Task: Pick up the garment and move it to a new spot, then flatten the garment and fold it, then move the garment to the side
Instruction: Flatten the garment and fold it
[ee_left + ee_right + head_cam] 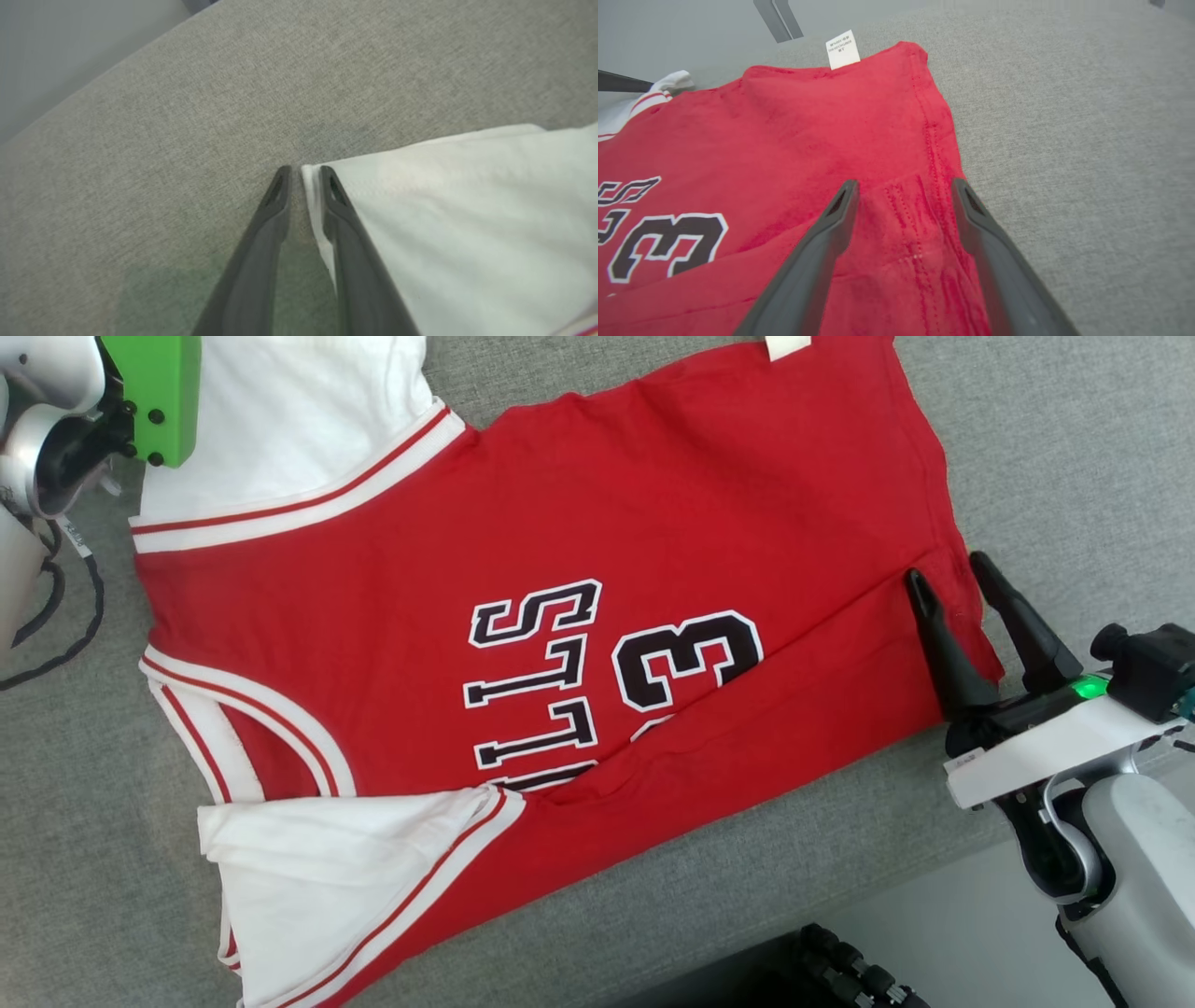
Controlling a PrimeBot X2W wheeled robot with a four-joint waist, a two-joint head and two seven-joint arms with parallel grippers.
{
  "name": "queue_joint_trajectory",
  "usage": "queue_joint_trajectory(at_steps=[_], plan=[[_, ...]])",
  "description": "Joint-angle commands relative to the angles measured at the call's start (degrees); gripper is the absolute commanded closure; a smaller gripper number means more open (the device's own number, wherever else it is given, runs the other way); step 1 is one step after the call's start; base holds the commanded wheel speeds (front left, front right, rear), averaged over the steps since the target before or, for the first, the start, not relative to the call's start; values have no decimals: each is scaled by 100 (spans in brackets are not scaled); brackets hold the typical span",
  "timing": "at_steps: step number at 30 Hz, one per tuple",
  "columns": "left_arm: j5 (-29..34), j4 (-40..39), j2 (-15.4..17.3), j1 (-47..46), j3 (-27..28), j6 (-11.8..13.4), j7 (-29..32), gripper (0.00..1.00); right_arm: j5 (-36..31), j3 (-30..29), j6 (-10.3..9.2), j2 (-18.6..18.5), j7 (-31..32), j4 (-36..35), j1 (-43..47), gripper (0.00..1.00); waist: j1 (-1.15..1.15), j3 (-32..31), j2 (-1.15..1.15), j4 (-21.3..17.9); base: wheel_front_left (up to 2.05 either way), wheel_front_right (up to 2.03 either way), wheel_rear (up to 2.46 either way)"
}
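The garment (pixel 560 504) is a red jersey with white sleeves, black lettering and a number 3, spread on the grey cloth table (pixel 1046 448). My left gripper (pixel 304 172) sits at the corner of the far white sleeve (pixel 467 224). Its fingers are nearly together, with the sleeve's edge between them and a sliver of table still showing beside it. My right gripper (pixel 943 583) is open at the jersey's right hem. In the right wrist view the red hem (pixel 906 224) lies between its fingers (pixel 831 219), low over the cloth.
A white label (pixel 842 49) sticks out at the garment's far edge. The table's front edge runs along the lower right, with pale floor (pixel 952 933) and a black ribbed part (pixel 850 971) below it. A dark cable (pixel 65 635) hangs at the left.
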Motion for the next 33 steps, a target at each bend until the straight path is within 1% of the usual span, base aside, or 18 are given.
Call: queue_joint_trajectory(at_steps=[1, 4, 6, 11, 13, 16, 19, 22, 27, 33], plan=[[-34, 52, 2, 95, -37, -70, -15, 100, 33, -22, -4, -50, -35, -17, -101, 0, 0, -71, 0, 46, 0, 0, 0], [-83, -4, -60, 133, -57, -191, -133, 100, 28, 53, -4, -197, 50, -22, -217, 0, 0, -193, 0, 122, 0, 0, 0], [-86, -13, -81, 135, -38, -205, -240, 100, 74, 61, -4, -234, 141, 11, -362, 0, 0, -275, 0, 172, 0, 0, 0], [-184, -70, -174, 222, -9, -300, -551, 100, 226, 119, -4, -335, 803, 393, -973, 0, 0, -537, 0, 382, 0, 0, 0], [-238, -142, -205, 271, 3, -341, -622, 100, 251, 84, -4, -422, 1124, 643, -1285, 0, 0, -620, 0, 471, 0, 0, 0], [-282, -316, -221, 314, -18, -380, -697, 100, 301, -66, -3, -446, 1584, 1177, -1786, 0, 0, -709, 0, 629, 0, 0, 0], [-226, -480, -163, 325, -64, -403, -715, 100, 103, -104, -2, -419, 2082, 1755, -2251, 0, 0, -723, 0, 758, 0, 0, 0], [-231, -615, -150, 336, -88, -411, -699, 100, -210, -185, -2, -329, 2362, 2337, -2732, 0, 0, -696, 0, 884, 0, 0, 0], [-217, -771, -144, 352, -117, -381, -679, 100, -585, -90, -3, -120, 2603, 3015, -3215, 0, 0, -657, 0, 1010, 0, 0, 0], [-214, -939, -125, 348, -136, -338, -672, 100, -894, 66, -4, -42, 2455, 3590, -3536, 0, 0, -586, 0, 1111, 0, 0, 0]])
